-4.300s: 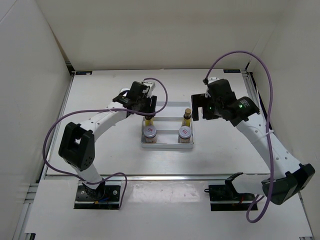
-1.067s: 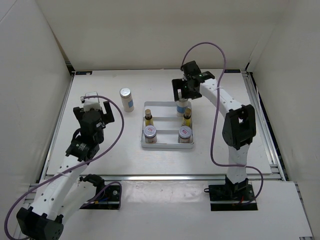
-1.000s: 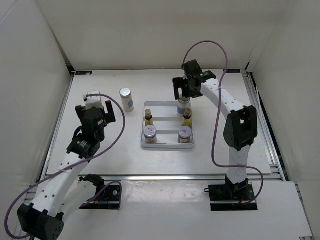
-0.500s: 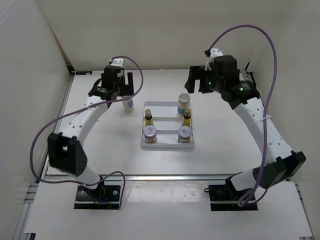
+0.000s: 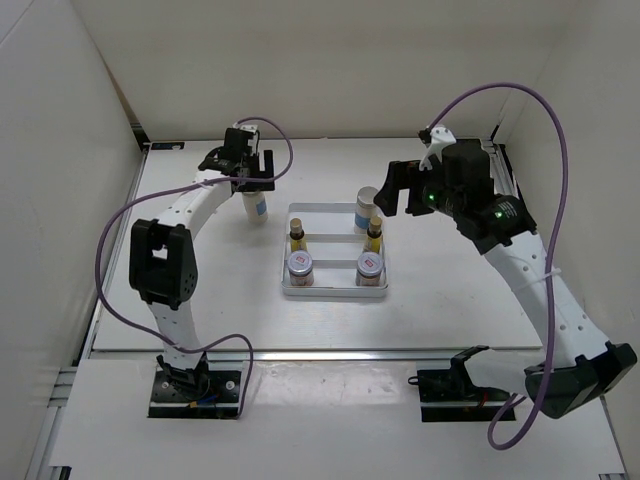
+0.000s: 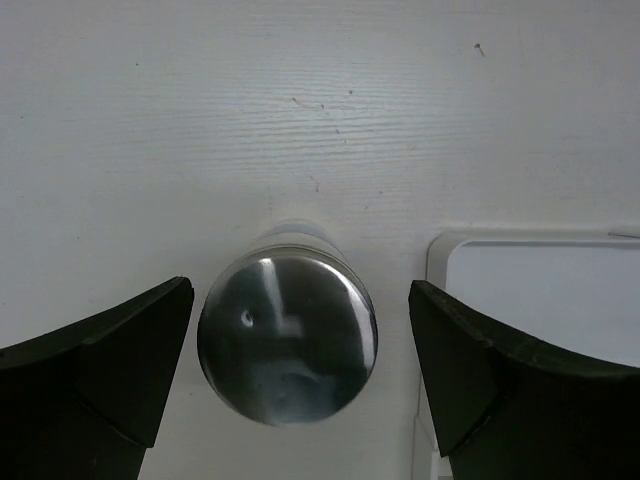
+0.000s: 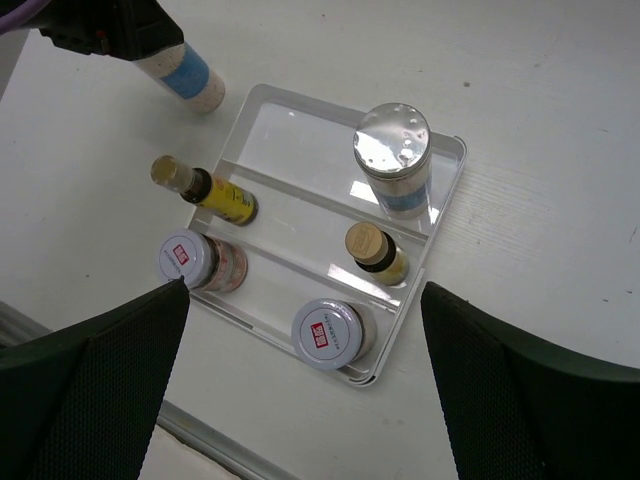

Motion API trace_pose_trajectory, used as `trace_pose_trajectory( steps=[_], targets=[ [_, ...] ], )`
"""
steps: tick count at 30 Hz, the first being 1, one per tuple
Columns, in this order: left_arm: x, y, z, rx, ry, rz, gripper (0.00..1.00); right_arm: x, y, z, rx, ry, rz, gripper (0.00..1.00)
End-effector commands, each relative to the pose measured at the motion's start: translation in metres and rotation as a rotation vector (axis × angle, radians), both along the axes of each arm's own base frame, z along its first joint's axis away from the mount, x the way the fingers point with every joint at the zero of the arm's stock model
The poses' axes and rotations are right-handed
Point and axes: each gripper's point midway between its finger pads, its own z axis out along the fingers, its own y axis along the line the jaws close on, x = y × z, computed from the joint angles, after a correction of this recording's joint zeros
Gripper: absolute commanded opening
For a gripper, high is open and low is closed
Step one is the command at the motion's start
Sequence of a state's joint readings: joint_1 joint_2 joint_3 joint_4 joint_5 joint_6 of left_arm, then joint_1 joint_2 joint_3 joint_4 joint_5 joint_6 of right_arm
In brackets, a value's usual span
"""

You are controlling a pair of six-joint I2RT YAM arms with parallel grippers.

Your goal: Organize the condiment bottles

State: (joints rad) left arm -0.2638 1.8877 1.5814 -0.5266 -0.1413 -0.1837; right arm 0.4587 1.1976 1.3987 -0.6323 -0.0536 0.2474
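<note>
One tall white condiment bottle (image 5: 258,206) with a blue band stands on the table left of the grey tray (image 5: 335,291). My left gripper (image 5: 246,176) is open right above it; in the left wrist view its silver cap (image 6: 287,350) sits between the fingers (image 6: 100,375) with a gap on each side. A second white bottle (image 5: 367,205) stands in the tray's back right compartment. Two amber bottles (image 5: 296,238) (image 5: 374,236) fill the middle row and two silver-lidded jars (image 5: 300,265) (image 5: 371,266) the front. My right gripper (image 5: 396,190) hangs open and empty, above and right of the tray.
The tray's back left compartment (image 7: 300,150) is bare. A tray corner (image 6: 540,300) lies just right of the left gripper's right finger. White walls close the table at the back and both sides. A metal rail (image 5: 330,352) runs along the near edge.
The right gripper has let go of the white bottle in the tray's back right compartment and drawn back up and to the right. The left gripper has swung in over the other white bottle.
</note>
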Motion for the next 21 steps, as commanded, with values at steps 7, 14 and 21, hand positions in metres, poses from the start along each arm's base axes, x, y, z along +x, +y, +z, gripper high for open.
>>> trace_pose_trajectory(
  steps=[7,14,21],
  targets=[
    [0.009,-0.001,0.004,-0.025,0.0,-0.008,0.76,0.002,0.007,0.003,0.014,0.003,0.027,1.0],
    [0.0,0.001,0.044,-0.036,-0.049,-0.007,0.42,-0.008,0.003,0.004,0.025,0.018,0.018,1.0],
    [-0.021,-0.044,0.133,-0.182,-0.201,-0.191,0.42,-0.028,-0.008,-0.001,0.031,0.031,0.0,1.0]
  ],
)
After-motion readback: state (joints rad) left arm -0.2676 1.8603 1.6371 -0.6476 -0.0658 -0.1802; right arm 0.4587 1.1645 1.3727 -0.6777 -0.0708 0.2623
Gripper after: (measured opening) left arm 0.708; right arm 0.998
